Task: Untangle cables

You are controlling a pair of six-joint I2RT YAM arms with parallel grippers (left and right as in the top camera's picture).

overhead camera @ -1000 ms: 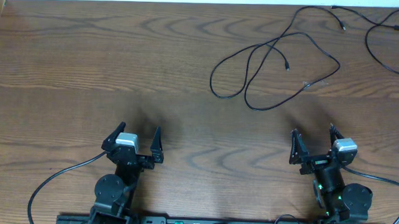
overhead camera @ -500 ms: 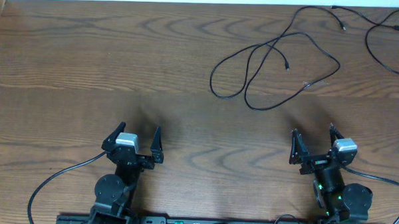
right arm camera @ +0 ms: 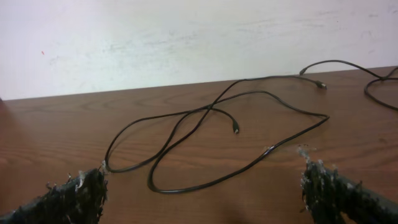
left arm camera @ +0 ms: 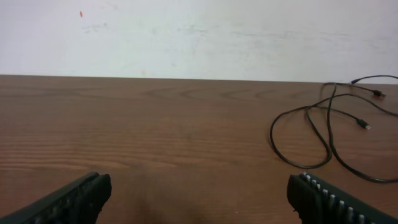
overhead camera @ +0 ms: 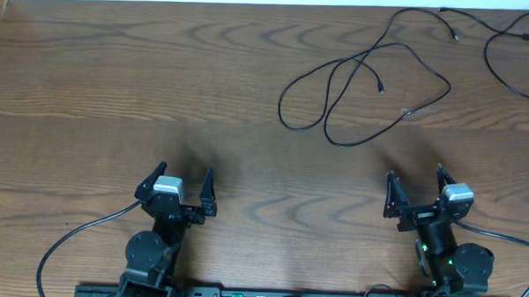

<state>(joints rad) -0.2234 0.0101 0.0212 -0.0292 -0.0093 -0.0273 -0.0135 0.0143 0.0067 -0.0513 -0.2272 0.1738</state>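
A: Where were the thin black cables [overhead camera: 364,86] at that moment?

B: They lay in the upper right of the overhead frame, on the brown wooden table [overhead camera: 117,82]. One cable made loose loops that crossed over each other near the upper middle-right. A second thin black cable [overhead camera: 510,60] curved along the far right edge, near the top corner. I saw no white cable in these views.

A: And the two arms?

B: Both stayed low in the frame, well apart from the cables. The left gripper [overhead camera: 177,188] was at the lower left, the right gripper [overhead camera: 415,192] at the lower right. Both had the jaws spread wide and held nothing.

A: Which arm was nearer to the tangle?

B: The right one, I judged. The looped cable lay straight ahead of its open jaws, a little to the left in the right wrist view [right arm camera: 211,134], and its long direction ran across the jaws, from lower left to upper right. In the left wrist view the same loops [left arm camera: 323,137] sat far off at the right side.

A: So the next move?

B: Probably the right arm should reach forward to a single strand, away from the crossing points.

A: Any containers?

B: None was visible on the table.
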